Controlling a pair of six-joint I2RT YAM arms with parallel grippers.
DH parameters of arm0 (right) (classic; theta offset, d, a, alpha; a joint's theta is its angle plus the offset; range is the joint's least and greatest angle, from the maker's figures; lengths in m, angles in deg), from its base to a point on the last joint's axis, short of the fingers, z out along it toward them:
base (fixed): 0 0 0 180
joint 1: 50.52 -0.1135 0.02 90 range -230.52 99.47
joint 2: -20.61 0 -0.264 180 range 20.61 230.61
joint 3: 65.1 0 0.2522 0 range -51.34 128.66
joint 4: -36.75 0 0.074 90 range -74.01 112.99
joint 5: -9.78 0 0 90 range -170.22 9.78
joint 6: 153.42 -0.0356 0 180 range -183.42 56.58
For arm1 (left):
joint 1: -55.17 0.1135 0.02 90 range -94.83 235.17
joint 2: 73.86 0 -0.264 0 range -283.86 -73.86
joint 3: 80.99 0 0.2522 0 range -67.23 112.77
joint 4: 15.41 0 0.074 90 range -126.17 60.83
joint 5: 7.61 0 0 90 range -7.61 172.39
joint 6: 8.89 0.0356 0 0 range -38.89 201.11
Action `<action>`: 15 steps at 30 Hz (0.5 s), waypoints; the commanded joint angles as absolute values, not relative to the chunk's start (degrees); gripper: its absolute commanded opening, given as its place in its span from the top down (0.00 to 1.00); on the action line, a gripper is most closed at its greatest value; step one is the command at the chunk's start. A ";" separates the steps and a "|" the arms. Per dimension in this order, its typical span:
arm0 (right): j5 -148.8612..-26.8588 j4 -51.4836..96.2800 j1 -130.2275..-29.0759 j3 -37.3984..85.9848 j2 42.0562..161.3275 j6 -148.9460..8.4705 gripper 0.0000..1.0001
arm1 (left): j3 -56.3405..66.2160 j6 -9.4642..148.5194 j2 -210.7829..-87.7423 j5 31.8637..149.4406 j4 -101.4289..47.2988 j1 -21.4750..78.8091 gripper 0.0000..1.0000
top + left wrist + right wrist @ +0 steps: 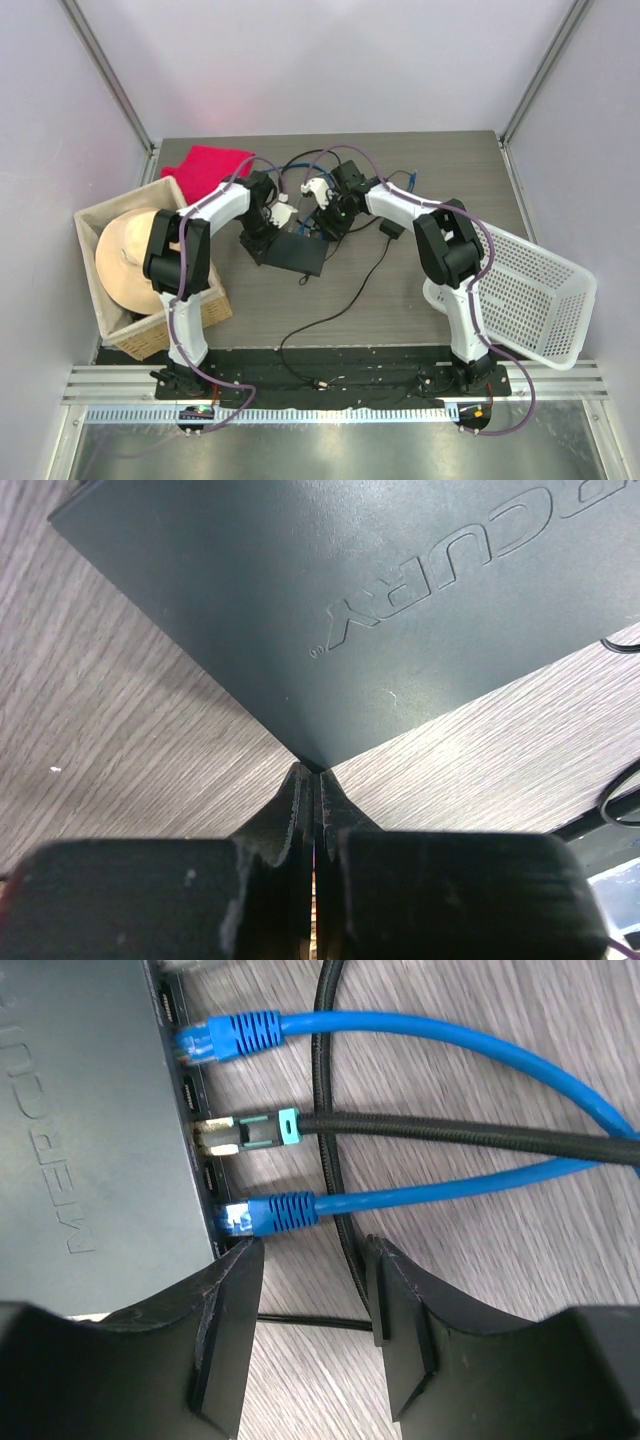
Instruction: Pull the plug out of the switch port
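Switch (90, 1110): flat matte-black box | lower blue plug (265, 1213): ribbed boot | table (480, 990): woodgrain

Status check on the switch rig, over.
Left gripper shut, tips at switch corner. Right gripper open, just short of nearest blue plug; plug seated. Black cable crosses right beside that plug.

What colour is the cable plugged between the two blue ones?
Black braided cable, teal plug boot; best in right wrist view.

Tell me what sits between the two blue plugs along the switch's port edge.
In the right wrist view, a black braided cable's plug with a teal boot sits between the upper blue plug and the lower blue plug.
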State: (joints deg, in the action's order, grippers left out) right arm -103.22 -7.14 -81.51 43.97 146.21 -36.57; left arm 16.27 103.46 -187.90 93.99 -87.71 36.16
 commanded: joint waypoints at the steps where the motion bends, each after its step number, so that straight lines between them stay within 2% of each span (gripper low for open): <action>1: -99.38 -8.82 -81.20 41.56 142.52 -35.48 0.46 | 18.46 101.85 -185.84 98.12 -84.98 36.27 1.00; 6: -100.08 -8.65 -81.11 39.80 141.72 -36.09 0.45 | 16.80 100.01 -183.28 99.70 -85.59 36.62 1.00; 11: -99.55 -8.73 -81.11 40.15 142.34 -36.00 0.44 | 16.00 95.09 -186.00 101.02 -82.71 36.71 1.00; 15: -99.91 -8.91 -81.29 40.07 141.99 -36.35 0.44 | 20.82 93.67 -191.18 101.90 -85.32 36.62 1.00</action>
State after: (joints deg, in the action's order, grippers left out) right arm -100.82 -6.98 -81.27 40.80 143.98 -36.20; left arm 16.25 97.05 -187.04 97.68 -86.47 36.86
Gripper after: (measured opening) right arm 0.557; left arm 0.013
